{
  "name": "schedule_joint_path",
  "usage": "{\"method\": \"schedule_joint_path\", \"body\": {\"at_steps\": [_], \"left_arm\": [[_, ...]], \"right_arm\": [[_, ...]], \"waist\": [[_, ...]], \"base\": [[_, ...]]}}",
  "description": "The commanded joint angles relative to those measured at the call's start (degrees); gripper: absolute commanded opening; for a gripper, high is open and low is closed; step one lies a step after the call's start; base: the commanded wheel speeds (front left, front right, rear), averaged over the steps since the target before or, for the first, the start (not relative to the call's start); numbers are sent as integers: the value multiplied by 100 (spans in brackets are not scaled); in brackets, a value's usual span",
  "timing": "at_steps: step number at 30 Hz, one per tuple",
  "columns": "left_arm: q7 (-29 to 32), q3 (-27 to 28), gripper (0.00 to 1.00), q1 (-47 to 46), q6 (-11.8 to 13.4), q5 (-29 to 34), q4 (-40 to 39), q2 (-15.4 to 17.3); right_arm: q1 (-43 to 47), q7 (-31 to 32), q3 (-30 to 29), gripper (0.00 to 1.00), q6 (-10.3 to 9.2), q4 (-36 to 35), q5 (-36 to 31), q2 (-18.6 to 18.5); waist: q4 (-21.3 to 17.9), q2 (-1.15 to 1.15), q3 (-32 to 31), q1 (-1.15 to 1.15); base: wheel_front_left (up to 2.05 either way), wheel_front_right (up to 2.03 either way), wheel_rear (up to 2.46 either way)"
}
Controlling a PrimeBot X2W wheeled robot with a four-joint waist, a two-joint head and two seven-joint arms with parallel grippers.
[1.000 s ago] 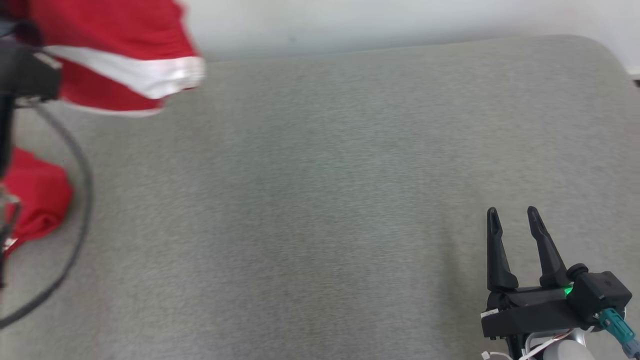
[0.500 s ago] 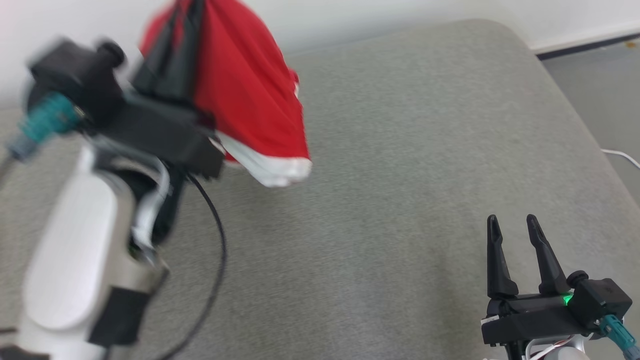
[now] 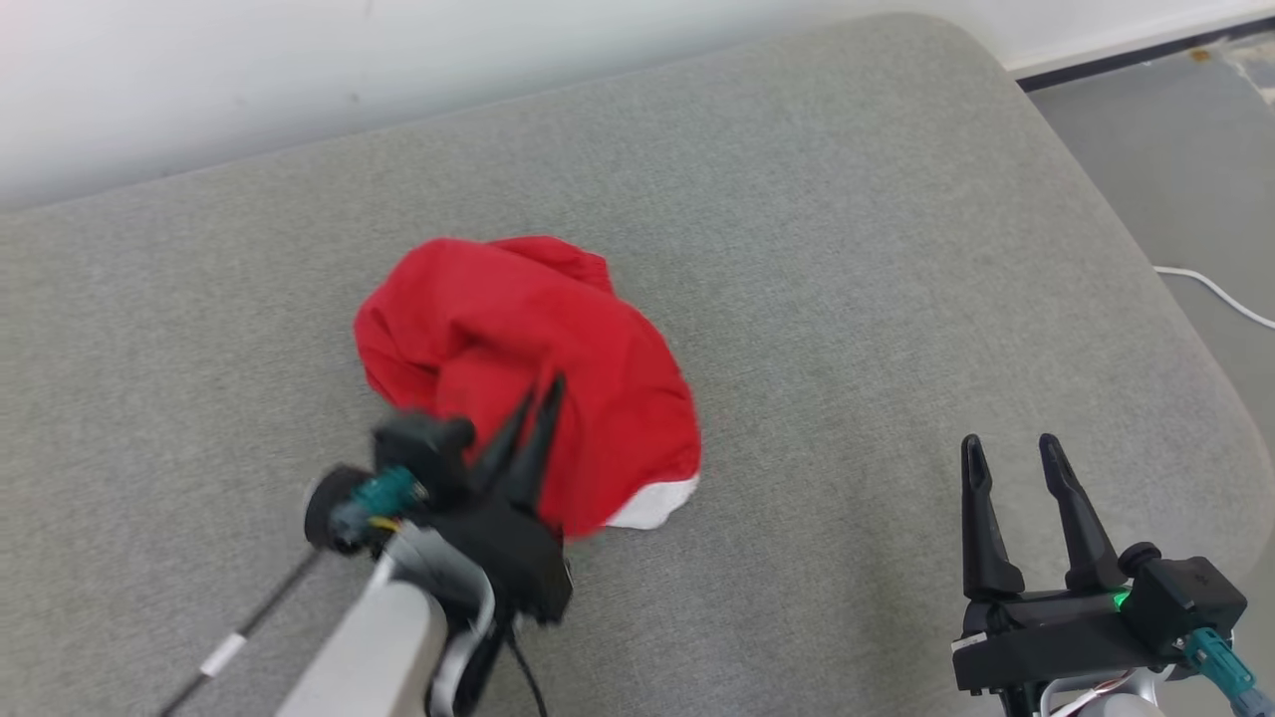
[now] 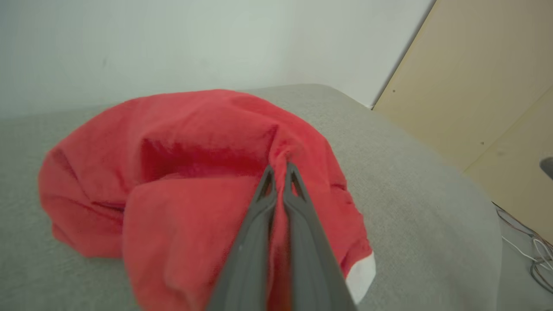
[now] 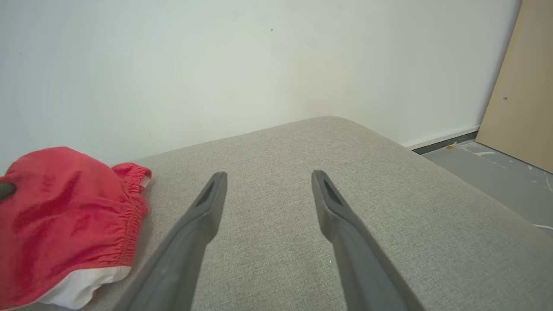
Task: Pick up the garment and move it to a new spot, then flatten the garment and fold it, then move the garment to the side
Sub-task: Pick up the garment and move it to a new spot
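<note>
Fingers of the left gripper (image 4: pixel 280 168) are pinched together on a fold of the red garment (image 3: pixel 498 319), near the top of the heap. It sits bunched in a mound on the grey cushion (image 3: pixel 847 249), roughly mid-surface, with a white hem (image 3: pixel 652 506) showing at its near right edge. Fingers of the right gripper (image 3: pixel 1006 446) stand wide apart, holding nothing, over bare cushion well to the garment's right

Grey fabric cushion (image 3: pixel 847 249), rounded at its upper-right corner, spans the head view. Plain white wall (image 3: pixel 299 80) runs along the top. Upper right: dark skirting (image 3: pixel 1126 60) meets grey floor (image 3: pixel 1195 169); white cable (image 3: pixel 1210 289) lies there. Beige panel (image 4: pixel 475 86) stands upper right in the left wrist view.
</note>
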Motion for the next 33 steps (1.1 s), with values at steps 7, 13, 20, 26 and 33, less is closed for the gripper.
{"method": "schedule_joint_path", "body": {"at_steps": [7, 13, 20, 26, 33], "left_arm": [[-629, -245, 100, -50, -131, 236, 241, -122], [-1148, 41, 100, -6, 26, 323, -146, 95], [-1315, 453, 100, 456, 162, 369, -551, 551], [-1365, 1087, 100, 1318, 306, 187, -917, 948], [-1367, 1533, 100, 2154, 464, 163, -1162, 1093]], "right_arm": [[19, -3, -28, 100, -12, -20, -143, -1], [164, -3, -138, 100, -12, -69, -266, -4], [291, -3, -188, 100, -12, -90, -322, -6], [423, -3, -193, 100, -12, -87, -368, -4], [534, -3, -197, 100, -12, -37, -408, -5]], "waist": [[401, 0, -243, 0], [852, 0, -523, 0], [1296, 0, -764, 0], [1705, 0, -999, 0], [2010, 0, -1165, 0]], "base": [[0, 0, 0], [0, 0, 0], [0, 0, 0], [0, 0, 0], [0, 0, 0]]}}
